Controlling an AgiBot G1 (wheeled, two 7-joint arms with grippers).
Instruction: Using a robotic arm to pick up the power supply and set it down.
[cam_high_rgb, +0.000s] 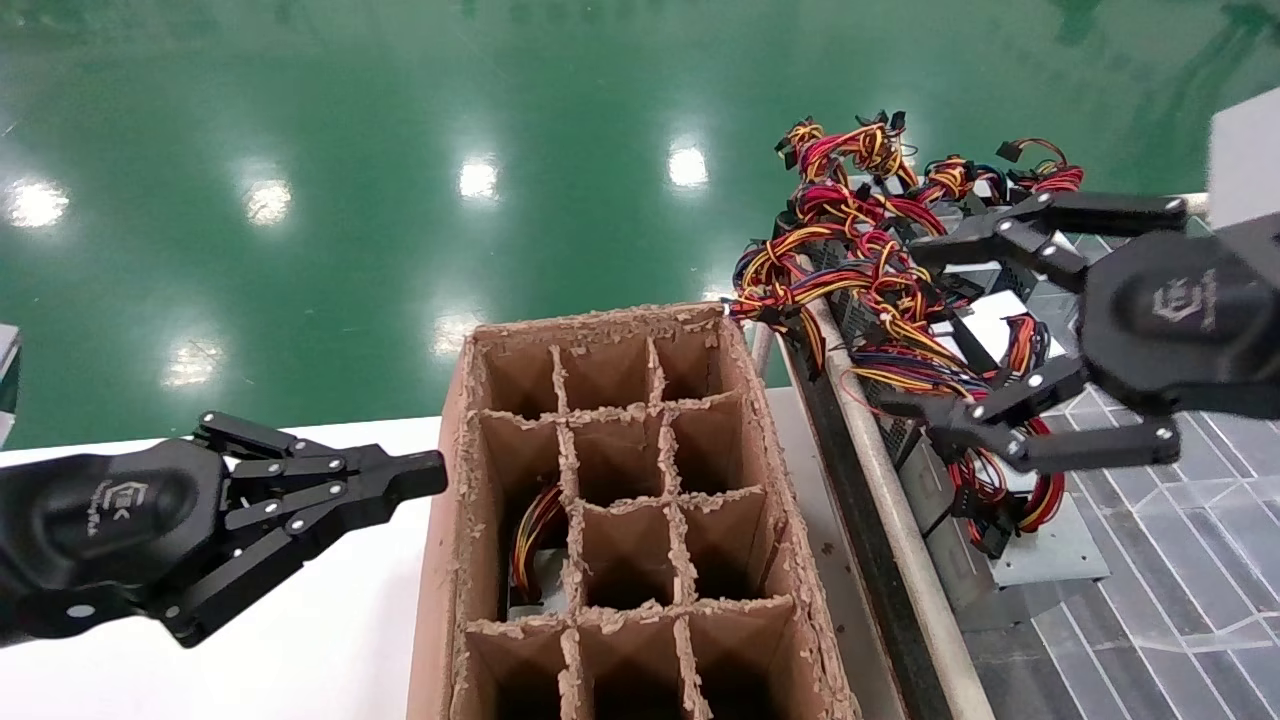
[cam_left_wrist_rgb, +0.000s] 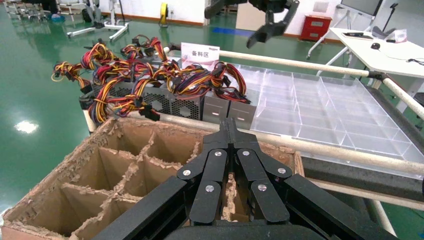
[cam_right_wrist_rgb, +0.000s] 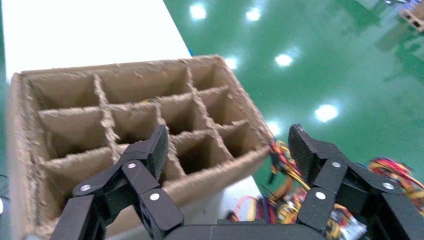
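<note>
Several silver-grey power supplies (cam_high_rgb: 985, 320) lie in a row on the rack at my right, under a tangle of red, yellow and black wires (cam_high_rgb: 860, 260). Their vent grilles (cam_left_wrist_rgb: 165, 104) show in the left wrist view. My right gripper (cam_high_rgb: 915, 330) hangs open just above this pile, with nothing between its fingers (cam_right_wrist_rgb: 230, 150). Another power supply (cam_high_rgb: 535, 560) with its wires sits in a cell of the cardboard box. My left gripper (cam_high_rgb: 430, 475) is shut and empty over the white table, left of the box, its tip (cam_left_wrist_rgb: 229, 125) pointing at the box.
The divided cardboard box (cam_high_rgb: 610, 320) with ragged edges stands between the arms. A grey rail (cam_high_rgb: 900, 520) borders the rack. Clear plastic divider trays (cam_left_wrist_rgb: 325, 110) cover the rack beyond the power supplies. The white table (cam_high_rgb: 330, 640) lies left, with green floor behind.
</note>
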